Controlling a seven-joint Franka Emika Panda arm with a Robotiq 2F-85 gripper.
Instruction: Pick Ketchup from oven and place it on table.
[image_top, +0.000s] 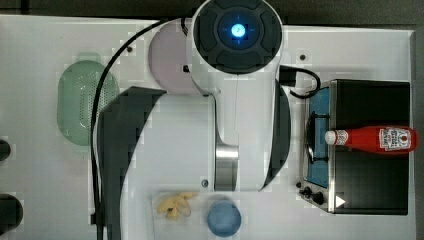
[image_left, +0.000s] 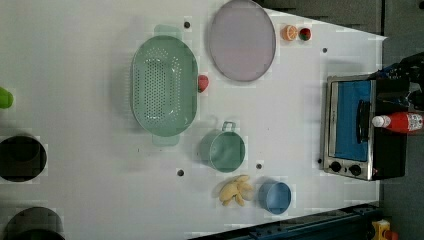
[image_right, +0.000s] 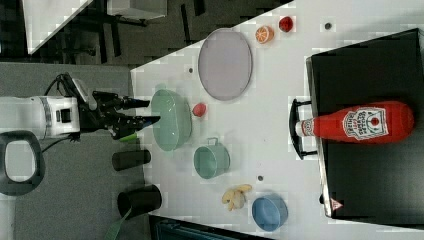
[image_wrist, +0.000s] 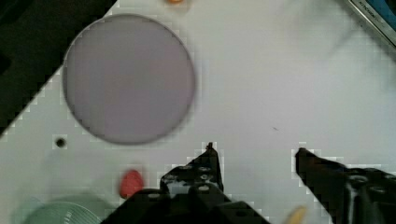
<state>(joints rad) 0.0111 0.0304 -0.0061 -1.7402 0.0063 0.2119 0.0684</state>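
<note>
Ketchup (image_top: 372, 139) flat atop oven (image_top: 370, 190), cap past its front edge; released pincer (image_wrist: 254, 154) above bare table (image_wrist: 280, 84).

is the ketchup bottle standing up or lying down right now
Lying down. The Ketchup rests on its side across the black top of the oven, its white cap overhanging the front edge above the door handle.

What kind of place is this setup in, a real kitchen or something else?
Probably a robot lab bench staged as a mock kitchen. A white table with small holes carries a toaster oven, a green colander and toy fruit, and a robot arm is mounted over it; the right view shows dark flooring beyond.
</note>
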